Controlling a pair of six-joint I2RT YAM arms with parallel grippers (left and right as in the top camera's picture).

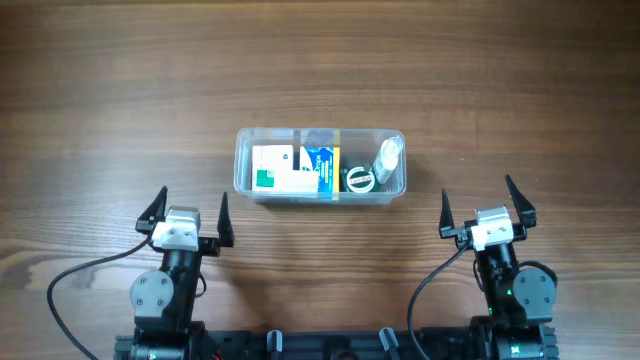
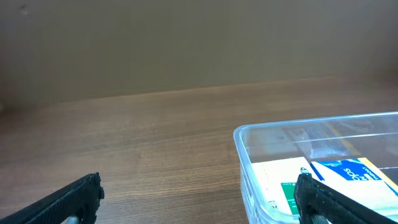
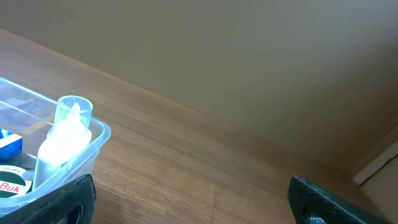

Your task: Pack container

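The left hand (image 1: 190, 205) is held open, its fingers spread wide with nothing between them. The right hand (image 1: 477, 198) is likewise spread open and empty. Between the two and farther out, the container (image 1: 240, 165) is set flat on the bench (image 1: 320, 60), apart from both hands. Inside it, a white-and-green box (image 1: 272, 168) is seen at the left, a blue box (image 1: 322, 165) just beside it, then a round tin (image 1: 358, 180), and a white bottle (image 1: 388, 157) is leaned at the right end.
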